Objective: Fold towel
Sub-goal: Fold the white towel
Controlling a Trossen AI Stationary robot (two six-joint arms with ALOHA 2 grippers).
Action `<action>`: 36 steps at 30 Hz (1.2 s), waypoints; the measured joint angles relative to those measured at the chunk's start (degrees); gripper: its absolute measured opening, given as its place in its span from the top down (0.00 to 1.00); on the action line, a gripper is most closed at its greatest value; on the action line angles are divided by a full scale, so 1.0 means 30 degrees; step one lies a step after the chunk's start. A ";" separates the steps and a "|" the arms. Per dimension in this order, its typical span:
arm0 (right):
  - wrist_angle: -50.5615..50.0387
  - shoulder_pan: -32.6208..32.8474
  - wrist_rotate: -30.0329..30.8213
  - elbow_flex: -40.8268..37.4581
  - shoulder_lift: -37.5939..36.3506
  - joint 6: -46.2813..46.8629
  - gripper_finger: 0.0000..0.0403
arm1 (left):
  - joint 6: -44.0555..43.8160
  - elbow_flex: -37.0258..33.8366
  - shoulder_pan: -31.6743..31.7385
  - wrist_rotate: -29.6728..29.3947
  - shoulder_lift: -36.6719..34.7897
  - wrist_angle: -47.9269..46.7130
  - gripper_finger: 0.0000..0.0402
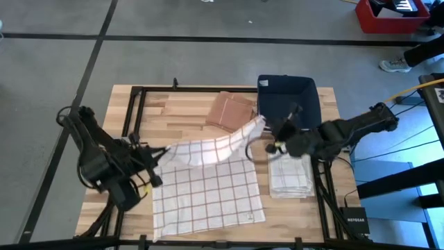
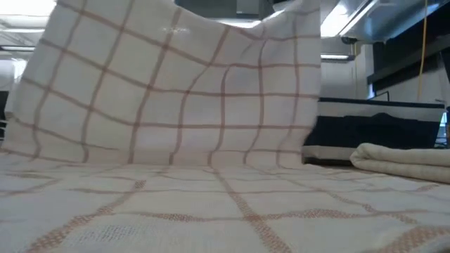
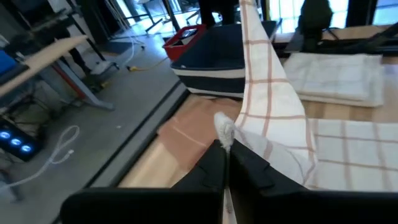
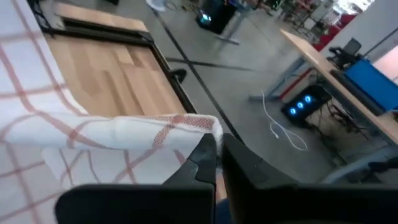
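Here the wooden tabletop (image 1: pixel 187 111) carries everything, ringed by a dark frame. Across its near middle lies the checked towel (image 1: pixel 208 184), white with thin reddish-brown lines, its lower part flat on the wood and its far edge lifted off it. That raised edge runs as a sagging band between the two arms, from the left side of the tabletop up toward the right; in the low view it hangs like a curtain over the flat part.

Behind the towel, at the far right of the tabletop, sits a dark blue bin (image 1: pixel 288 97). Just beside it to the left lies a folded brown cloth (image 1: pixel 231 111). Near the right edge rests a stack of folded pale towels (image 1: pixel 290 175), only a narrow gap from the checked one's flat part.

The left gripper (image 1: pixel 154 161) is at the left end of the lifted edge, fingers (image 3: pixel 214 165) closed tight on the towel's corner, a small bunch of cloth showing just above the tips. The right gripper (image 1: pixel 269 132) is in front of the bin, above the stack, its fingers (image 4: pixel 205 155) likewise pinched shut on the other corner, with the hem folded over them.
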 joint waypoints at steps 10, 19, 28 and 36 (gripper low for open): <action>0.3247 -0.6052 -0.7346 0.0000 -0.0167 -0.3995 0.96 | 0.2842 -0.1517 0.1736 0.0197 -0.3679 0.0015 1.00; 0.5660 -1.0933 -1.1039 0.0000 0.0157 -0.6190 0.96 | 0.3594 -0.4832 0.4225 -0.0254 -0.7935 -0.0009 1.00; 0.7926 -1.4681 -1.4605 -0.0015 0.2099 -0.7701 0.96 | 0.3673 -0.6331 0.4914 -0.2517 -1.0953 -0.0001 1.00; 0.8435 -1.6292 -1.5086 -0.0015 0.2792 -0.8285 0.96 | 0.4484 -0.6374 0.4914 -0.3330 -1.2084 0.0013 1.00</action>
